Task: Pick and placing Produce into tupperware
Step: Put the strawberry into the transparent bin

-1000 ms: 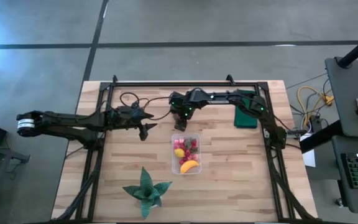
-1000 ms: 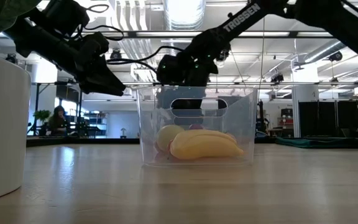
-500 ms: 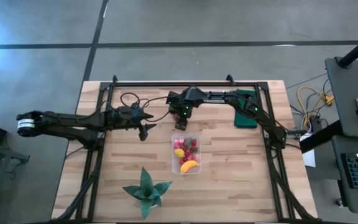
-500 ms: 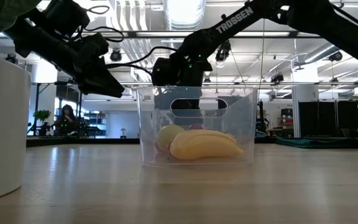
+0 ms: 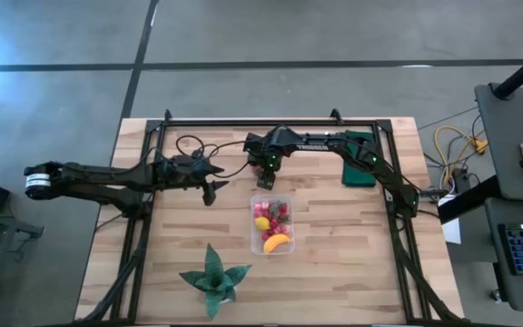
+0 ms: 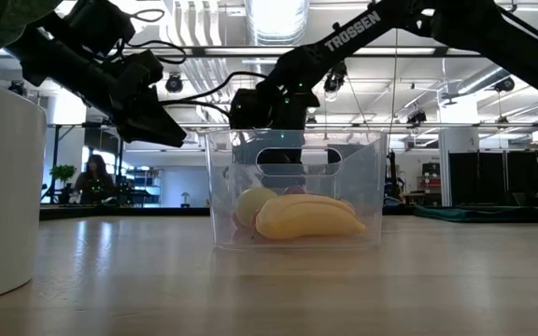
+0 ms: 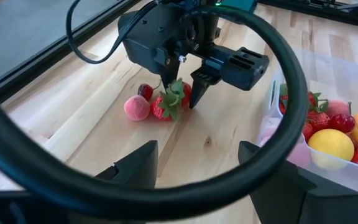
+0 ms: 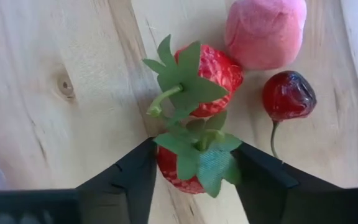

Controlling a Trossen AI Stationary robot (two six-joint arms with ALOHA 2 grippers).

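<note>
Seen from above, the clear tupperware (image 5: 271,226) sits mid-table (image 5: 334,272) holding a banana (image 5: 278,242), a lemon (image 5: 261,222) and red strawberries (image 5: 280,213); the right gripper (image 5: 263,177) is lowered just behind it, the left gripper (image 5: 212,190) hovers to its left, a green spiky plant (image 5: 212,279) stands nearer the front edge, and a dark green flat rectangle (image 5: 361,162) lies at the back right. In the low view the word "TROSSEN" (image 6: 354,31) reads along the right arm, and the banana (image 6: 308,217) and lemon (image 6: 252,203) show through the tupperware wall (image 6: 372,187). The left wrist view shows the right gripper (image 7: 179,102) down on the table with its fingers either side of a strawberry (image 7: 165,106), beside a pink fruit (image 7: 137,107) and a dark cherry (image 7: 146,91); the left gripper's own fingers (image 7: 135,163) stand apart, holding nothing. In the right wrist view the fingers (image 8: 126,177) narrowly flank a leafy strawberry (image 8: 188,163), with a second strawberry (image 8: 207,71) just beyond.
</note>
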